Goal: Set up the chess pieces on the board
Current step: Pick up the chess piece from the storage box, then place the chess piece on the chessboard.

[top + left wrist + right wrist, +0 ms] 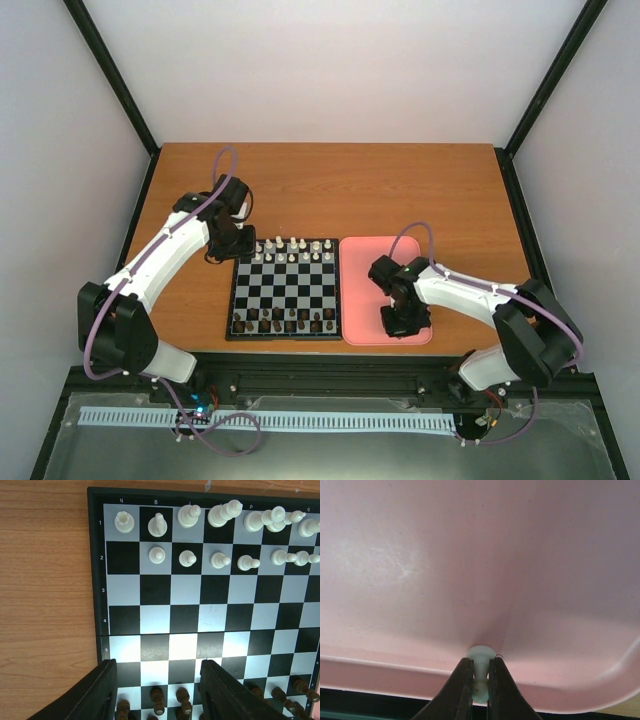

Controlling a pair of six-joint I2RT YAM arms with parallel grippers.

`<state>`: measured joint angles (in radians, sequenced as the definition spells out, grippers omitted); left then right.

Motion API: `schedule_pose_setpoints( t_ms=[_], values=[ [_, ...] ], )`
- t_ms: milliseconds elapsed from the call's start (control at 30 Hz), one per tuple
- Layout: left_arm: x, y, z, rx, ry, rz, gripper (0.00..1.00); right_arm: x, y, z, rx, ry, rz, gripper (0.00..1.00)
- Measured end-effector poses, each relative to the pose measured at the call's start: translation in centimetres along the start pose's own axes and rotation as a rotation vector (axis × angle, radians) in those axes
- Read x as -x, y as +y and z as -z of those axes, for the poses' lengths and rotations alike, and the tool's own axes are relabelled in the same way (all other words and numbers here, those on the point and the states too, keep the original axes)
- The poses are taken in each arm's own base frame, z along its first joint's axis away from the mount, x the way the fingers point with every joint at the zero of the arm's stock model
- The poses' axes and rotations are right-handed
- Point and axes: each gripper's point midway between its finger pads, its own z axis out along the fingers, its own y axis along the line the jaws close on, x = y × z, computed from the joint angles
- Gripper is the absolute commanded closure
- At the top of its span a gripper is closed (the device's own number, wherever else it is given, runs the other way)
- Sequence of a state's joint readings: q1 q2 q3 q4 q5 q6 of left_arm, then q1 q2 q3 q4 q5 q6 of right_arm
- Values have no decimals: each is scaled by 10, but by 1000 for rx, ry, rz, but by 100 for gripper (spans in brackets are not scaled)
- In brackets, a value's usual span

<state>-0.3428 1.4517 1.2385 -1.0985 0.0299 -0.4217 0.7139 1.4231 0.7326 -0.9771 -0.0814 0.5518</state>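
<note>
So, the right gripper [480,667] is pinched tight on one tiny white piece [481,654] down at the pink tray's [365,262] 6 o'clock edge. The tray sits at 3 o'clock of the board [285,292]. The other white chess pieces [218,560] line its 12 o'clock edge. The left gripper [159,671] hovers by its 11 o'clock corner, fingers spread apart.

The desk [400,190] was a smooth orange-brown wood-grain surface with a low sheen. The board [210,617] was smooth and glossy; its pale checks threw back a bright glare and showed faint scuffs. The chess pieces [157,555] were cream, smooth and moulded-looking, with a slight shine. The cream piece [481,655] seen close looked waxy.

The dark brown pieces [158,700] were glossy; their material could not be told. The pink tray [420,555] looked like satin plastic, with fine scratches and a whitish scuff. The left claw [158,665] and right claw [481,672] were black, matt and hard-looking. The arm shells [160,255] were white, smooth and semi-gloss.
</note>
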Motion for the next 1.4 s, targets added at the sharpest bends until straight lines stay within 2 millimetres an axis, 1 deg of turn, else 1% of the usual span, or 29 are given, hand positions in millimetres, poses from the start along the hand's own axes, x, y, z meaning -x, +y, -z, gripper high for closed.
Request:
schedule_pose_setpoints(
  t_ms=[100,167,233,333,400,467,533,600,667,700,767,867,967,1067,1133,1233,1333,1400],
  values=[
    [0,1,0,4,-1,0,52,4,1,3,-6,-3,13,97],
    [0,4,-1,7,2,7,53,11,5,11,-6,-17,18,97],
    [-3,9,-4,5,15,26,52,24,14,26,9,-48,31,97],
    [-8,26,-8,-6,37,94,53,48,32,53,46,-107,51,97],
    [-8,41,-6,-16,34,155,52,68,48,75,71,-150,76,97],
    [-6,53,-2,-33,18,214,53,92,71,96,97,-193,111,97],
    [-6,65,0,-50,6,267,52,111,96,109,120,-219,152,97],
    [-8,73,-1,-64,3,310,52,130,126,118,143,-239,204,97],
    [-11,83,-3,-74,2,357,52,142,156,118,157,-239,256,97],
    [-13,88,-4,-77,-1,380,52,149,174,115,165,-235,287,97],
    [-16,93,-4,-83,-6,413,52,155,202,108,174,-217,335,97],
    [-16,98,-1,-88,-24,447,52,160,243,94,190,-190,410,97],
    [-14,97,5,-102,-52,455,52,158,270,84,207,-159,464,97],
    [-13,95,8,-113,-61,457,52,158,287,80,228,-140,497,97],
    [-13,94,8,-118,-62,458,52,159,292,78,236,-130,505,97],
    [-12,93,9,-125,-63,460,52,159,293,71,238,-105,509,97],
    [-12,93,9,-129,-63,460,52,160,291,58,223,-76,506,97],
    [-12,92,9,-133,-63,460,52,160,289,49,212,-58,504,95]
  ],
)
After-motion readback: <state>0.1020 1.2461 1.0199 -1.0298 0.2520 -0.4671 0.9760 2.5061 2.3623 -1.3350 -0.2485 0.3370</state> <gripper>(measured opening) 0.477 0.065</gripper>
